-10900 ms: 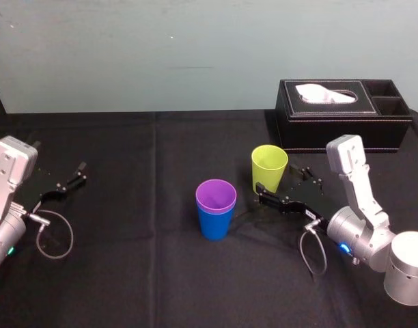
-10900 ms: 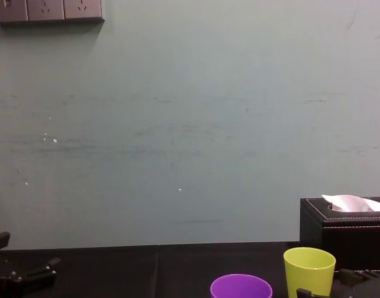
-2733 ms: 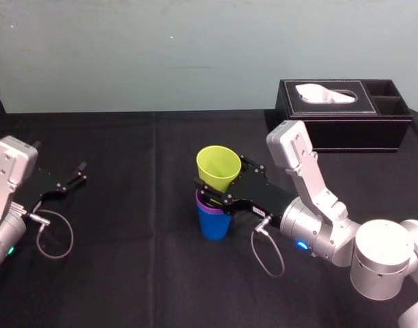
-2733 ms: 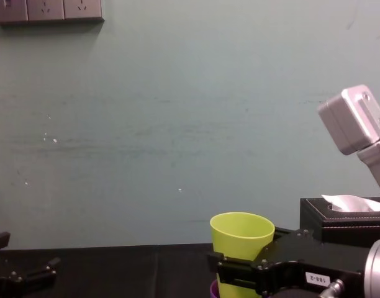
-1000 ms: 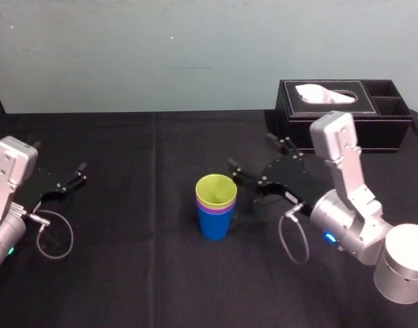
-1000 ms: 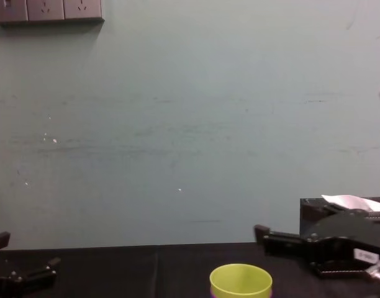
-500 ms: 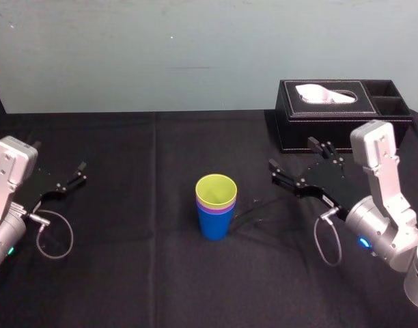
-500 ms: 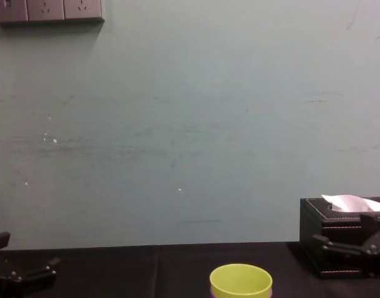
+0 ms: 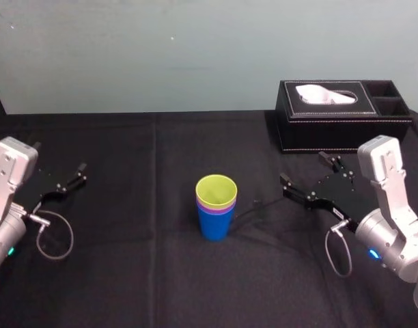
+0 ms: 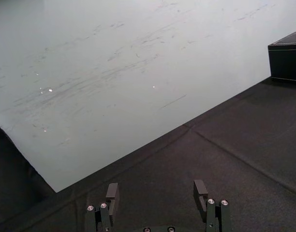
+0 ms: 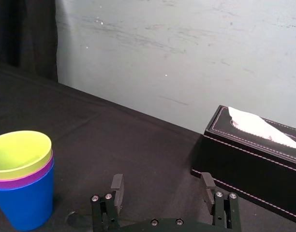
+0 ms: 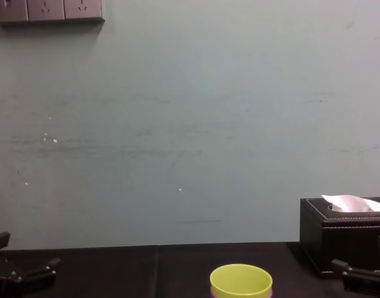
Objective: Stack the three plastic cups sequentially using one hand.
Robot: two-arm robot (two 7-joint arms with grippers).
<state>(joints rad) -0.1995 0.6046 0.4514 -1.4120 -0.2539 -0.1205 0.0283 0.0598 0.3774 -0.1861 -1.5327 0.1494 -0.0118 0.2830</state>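
Cups [image 9: 216, 205] sit nested mid-tabletop [image 9: 127, 273], stacking seemingly complete; hence right claw [image 11: 162, 182] spread, empty; left claw [image 10: 156, 191] spread, parked left edge.

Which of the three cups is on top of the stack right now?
The yellow-green cup: it sits innermost, with its rim highest. The purple cup shows only as a band beneath that rim, and the blue cup is outermost at the bottom.

A lab-like test room: black-draped table [image 9: 127, 273] against a bare wall [image 12: 177, 124] with power sockets [image 12: 47, 9].
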